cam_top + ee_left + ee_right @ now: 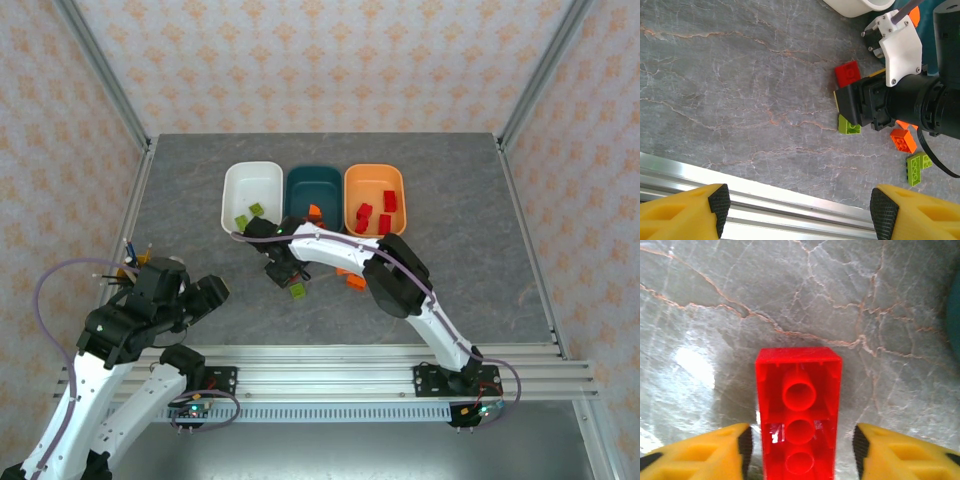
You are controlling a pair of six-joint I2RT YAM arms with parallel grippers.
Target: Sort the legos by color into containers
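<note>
A red lego (799, 415) lies upside down on the table between my right gripper's (799, 455) open fingers, with a gap on each side. From above, that gripper (279, 266) hovers just in front of the white tub (252, 172) and the dark teal tub (314, 177). The orange tub (375, 175) holds several red legos (364, 216). Green legos (248, 213) lie in the white tub, and an orange one (315, 210) in the teal tub. My left gripper (800, 210) is open and empty over the table just inside the near rail. It looks at the red lego (847, 73).
Loose on the table near the right gripper are a green lego (849, 125), an orange lego (903, 140) and an L-shaped green piece (917, 167). The aluminium rail (765, 192) runs along the near edge. The right arm (390, 270) stretches across the table's middle.
</note>
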